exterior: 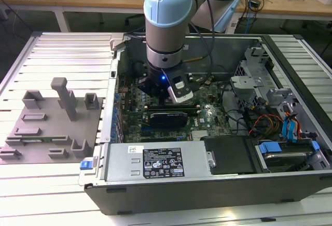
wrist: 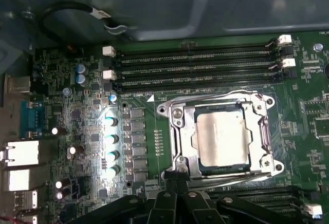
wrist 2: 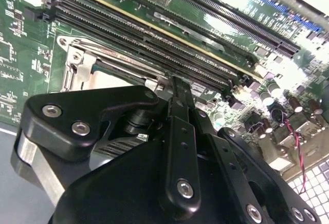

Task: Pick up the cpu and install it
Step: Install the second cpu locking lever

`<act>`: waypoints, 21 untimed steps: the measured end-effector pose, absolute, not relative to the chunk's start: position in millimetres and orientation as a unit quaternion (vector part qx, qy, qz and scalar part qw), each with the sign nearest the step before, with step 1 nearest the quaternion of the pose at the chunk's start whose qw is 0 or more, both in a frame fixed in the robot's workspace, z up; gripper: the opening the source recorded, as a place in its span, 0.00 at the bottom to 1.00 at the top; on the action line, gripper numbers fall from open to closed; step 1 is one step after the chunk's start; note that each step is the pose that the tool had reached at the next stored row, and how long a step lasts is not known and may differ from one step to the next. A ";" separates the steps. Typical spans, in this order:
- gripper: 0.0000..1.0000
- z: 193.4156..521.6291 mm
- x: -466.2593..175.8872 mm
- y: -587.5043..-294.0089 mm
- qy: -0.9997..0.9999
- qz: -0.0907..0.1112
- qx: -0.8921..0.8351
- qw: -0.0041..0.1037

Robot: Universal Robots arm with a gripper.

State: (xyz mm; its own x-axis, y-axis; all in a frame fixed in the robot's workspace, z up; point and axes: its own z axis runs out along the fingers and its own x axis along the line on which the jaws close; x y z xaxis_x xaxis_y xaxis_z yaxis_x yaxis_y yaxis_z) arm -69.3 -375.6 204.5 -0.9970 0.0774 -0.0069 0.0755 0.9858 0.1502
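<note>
One cpu [wrist: 222, 137]: lying seated in the socket frame [wrist: 177, 131] on the motherboard [wrist: 72, 111].
Gripper [wrist: 177, 183]: hovering just beside the socket, holding nothing.
Jaws: pressing together.

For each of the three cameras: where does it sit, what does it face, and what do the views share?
Exterior view: off the arm, looking down on the open computer case; arm and end effector over the motherboard.
First wrist view: on the arm, facing the cpu in its socket frame; end effector links show.
Second wrist view: on the arm, skimming the memory slots past black linkage.
Shared: motherboard, slots.
</note>
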 end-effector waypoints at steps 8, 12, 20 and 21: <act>0.11 209.7 -69.5 -376.5 0.996 0.077 0.038 0.006; 0.11 218.3 -69.3 -376.5 0.996 0.077 0.038 0.006; 0.11 242.4 -69.2 -376.4 0.996 0.077 0.038 0.006; 0.11 245.4 -69.2 -376.4 0.996 0.077 0.038 0.006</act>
State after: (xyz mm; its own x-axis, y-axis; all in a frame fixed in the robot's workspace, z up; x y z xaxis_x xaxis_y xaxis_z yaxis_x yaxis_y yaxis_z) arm -69.2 -376.4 245.4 -0.9970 0.0774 -0.0066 0.0755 0.9853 0.1534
